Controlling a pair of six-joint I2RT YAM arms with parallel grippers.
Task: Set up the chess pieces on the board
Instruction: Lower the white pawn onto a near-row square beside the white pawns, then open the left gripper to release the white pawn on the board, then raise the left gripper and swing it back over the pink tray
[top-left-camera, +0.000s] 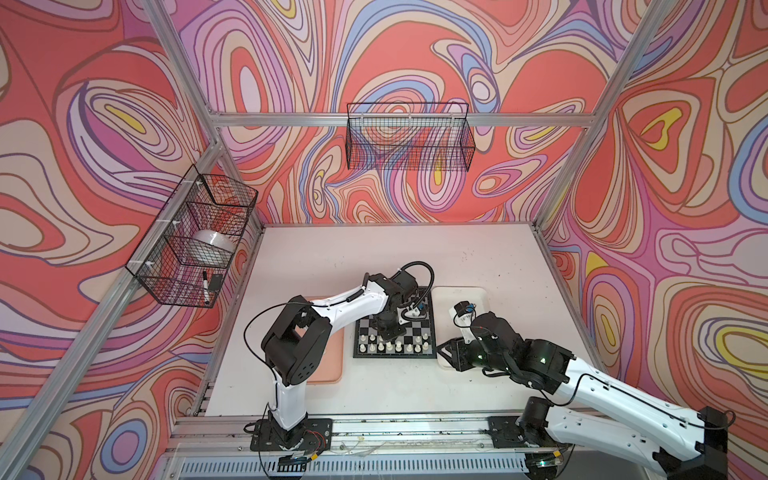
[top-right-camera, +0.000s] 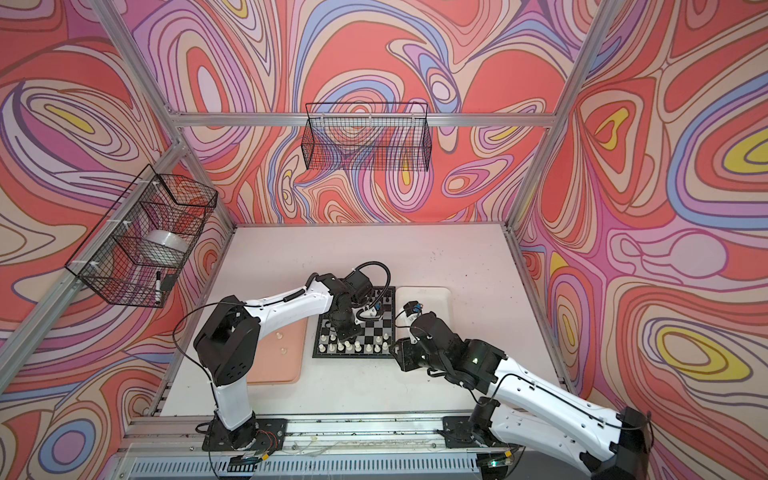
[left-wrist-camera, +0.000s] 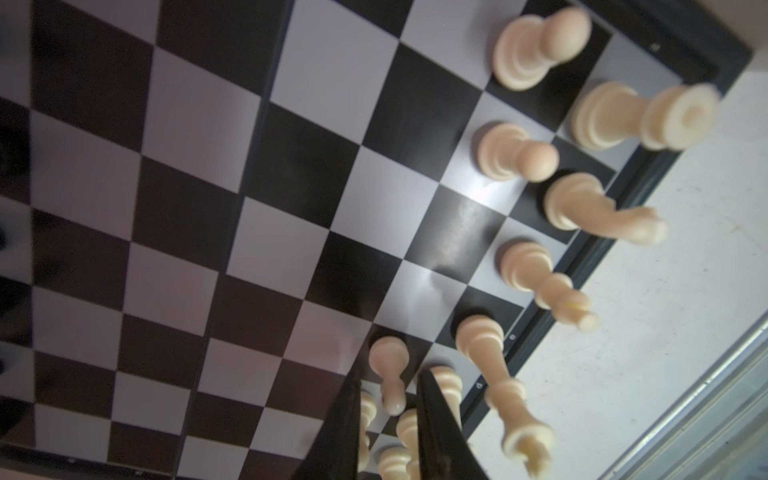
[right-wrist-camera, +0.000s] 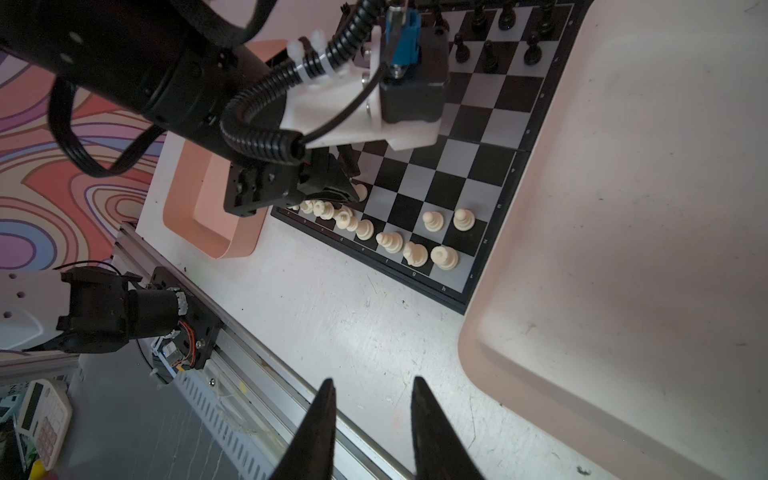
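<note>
The board (top-left-camera: 420, 328) looks nearly set; two cream chessmen (top-right-camera: 277, 334) wait on the pink tray (top-right-camera: 274, 370). The left gripper (left-wrist-camera: 390, 371) straddles a pawn (left-wrist-camera: 388, 353), jaws parted; the right gripper (right-wrist-camera: 374, 380) gapes empty.

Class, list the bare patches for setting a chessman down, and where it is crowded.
Free: on the board, the middle rows between cream chessmen and black chessmen; white tray; table before the board. Crowded: cream rows around the left gripper.

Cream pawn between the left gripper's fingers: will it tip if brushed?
Probably: the pawn stands tall on a small round base, so a sideways brush from the left gripper could topple it. It looks like smooth, light plastic, so likely slippery.
</note>
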